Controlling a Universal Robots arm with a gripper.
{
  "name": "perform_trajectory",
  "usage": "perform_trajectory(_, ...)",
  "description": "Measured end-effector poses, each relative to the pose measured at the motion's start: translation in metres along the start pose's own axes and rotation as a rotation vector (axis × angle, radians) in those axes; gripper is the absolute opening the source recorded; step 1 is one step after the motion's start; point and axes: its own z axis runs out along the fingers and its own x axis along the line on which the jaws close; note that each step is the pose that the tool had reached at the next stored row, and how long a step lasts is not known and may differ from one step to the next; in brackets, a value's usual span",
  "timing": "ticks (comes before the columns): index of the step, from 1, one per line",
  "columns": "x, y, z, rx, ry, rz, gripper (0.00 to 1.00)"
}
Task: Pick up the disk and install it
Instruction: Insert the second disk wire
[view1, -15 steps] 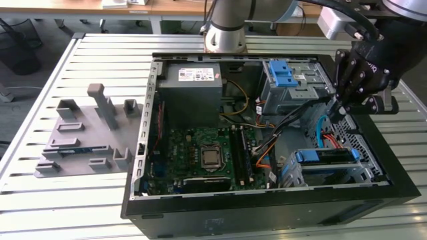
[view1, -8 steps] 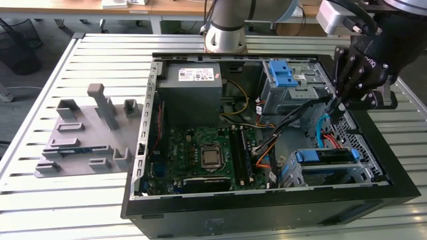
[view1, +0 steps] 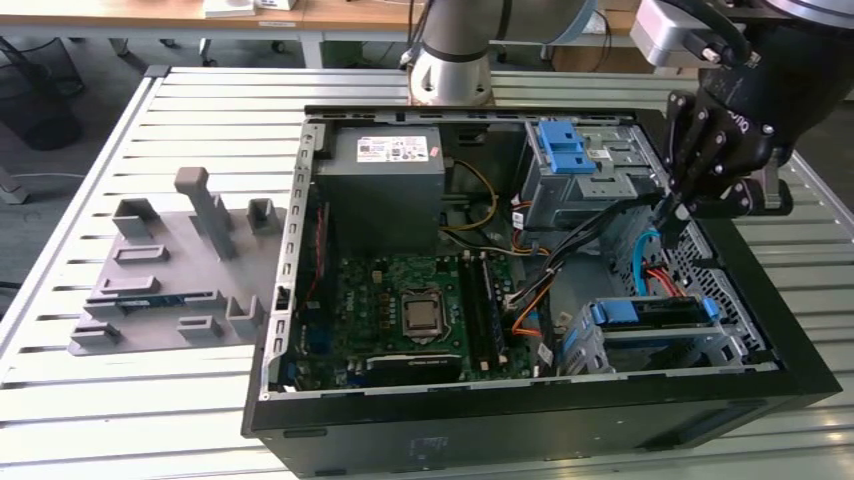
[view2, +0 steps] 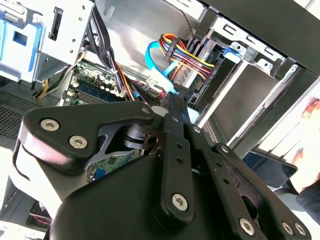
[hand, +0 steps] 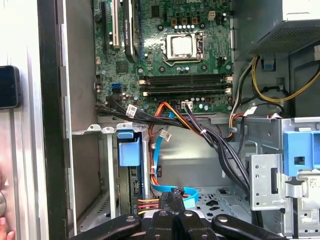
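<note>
So the fingers (view2: 175, 132) look pulled together into one narrow tip, and it's hard to say whether they're pinching anything. In the first wrist view the gripper (hand: 172, 196) ends right at the blue data cable (hand: 156, 170), touching it or just beside it, can't tell which. It's definitely not carrying the disk. In the exterior view the gripper (view1: 671, 215) hangs point-down inside the open computer case (view1: 534, 420), on that view's right, between the upper drive cage with the light-blue latch (view1: 571, 150) and the lower bay. The disk (view1: 647, 312) sits in that lower bay by the front corner of the case, its blue bracket level with the cage, so it looks slotted in. The pick-up and the sliding-in seem done, as a guess. What can't be made out is whether the data cable and the red-yellow-black power wires (hand: 146, 202) are plugged into it, so the hookup may be what's left. Further out are the motherboard (view1: 407, 310), the grey power supply (view1: 387, 190) and a grey fixture plate (view1: 167, 270) on the slatted table (view1: 80, 400).
</note>
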Motion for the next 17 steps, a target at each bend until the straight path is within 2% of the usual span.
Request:
perform_trajectory(4, -0.0001, 0.0001, 0.004, 0.0001, 0.0031, 0.0, 0.11)
perform_trajectory(12, -0.0003, 0.0002, 0.0166, -0.0002, 0.0076, 0.0, 0.11)
perform_trajectory(17, -0.0003, 0.0002, 0.0172, -0.0001, 0.0092, 0.0, 0.11)
